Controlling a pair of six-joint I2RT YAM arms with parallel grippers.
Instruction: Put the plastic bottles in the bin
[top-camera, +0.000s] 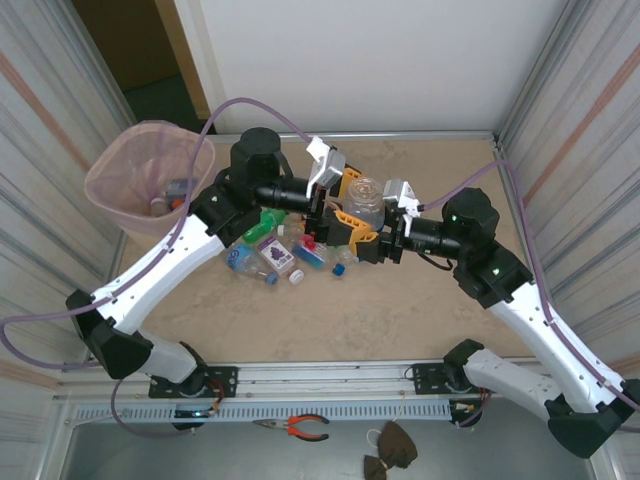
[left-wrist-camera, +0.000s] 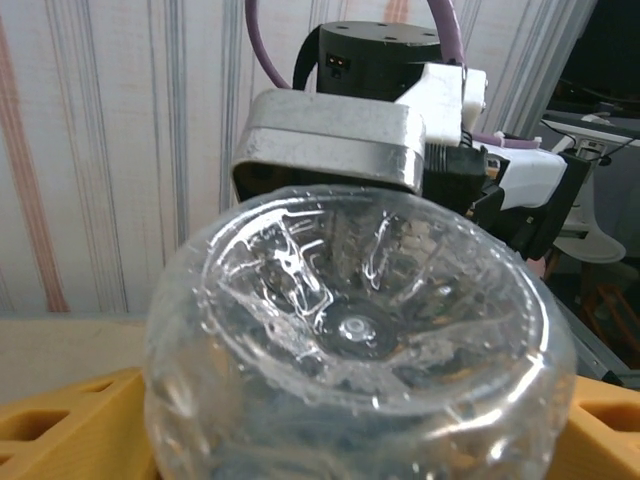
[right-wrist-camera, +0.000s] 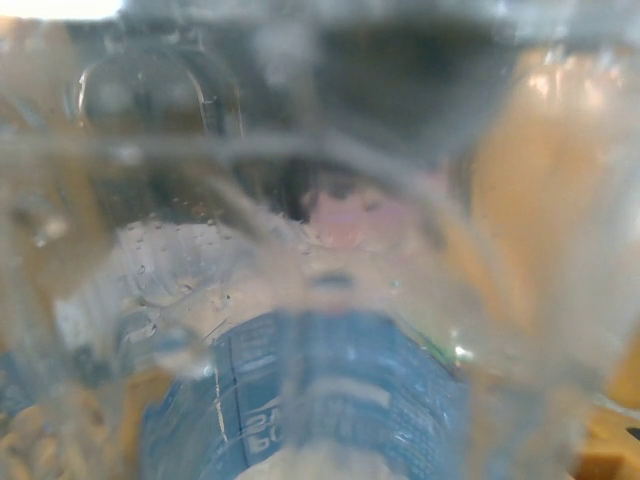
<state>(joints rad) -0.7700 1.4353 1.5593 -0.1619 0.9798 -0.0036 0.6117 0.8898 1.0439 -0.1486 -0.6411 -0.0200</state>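
The clear bottle (top-camera: 365, 198) hangs above the far middle of the table (top-camera: 400, 320), upside down between the two grippers. In the left wrist view its dimpled base (left-wrist-camera: 360, 340) faces the camera. The left gripper (top-camera: 348, 205) reaches it from the left, with a yellow finger (left-wrist-camera: 70, 425) on each side of the body and both right against the plastic. I cannot tell whether they press on it or only flank it. The right gripper (top-camera: 392, 215) meets the bottle's other side and is clamped on it. In the right wrist view the plastic (right-wrist-camera: 300, 200) is a blur pressed up to the lens, and the bottle's own blue label (right-wrist-camera: 330, 400) shows through it below.

Under and just left of the held bottle, a heap (top-camera: 285, 250) of small bottles lies on the table. It includes a green one (top-camera: 268, 222), one with a purple label (top-camera: 276, 256) and one with a blue label (top-camera: 308, 252), touching or close together.

The bin (top-camera: 100, 170) stands off the table's far left corner, well apart from the held bottle, with its pink bag folded over the rim. A few bottles (top-camera: 165, 195) lie inside it.

Red-handled pliers (top-camera: 300, 427) lie on the near ledge below the arm bases.
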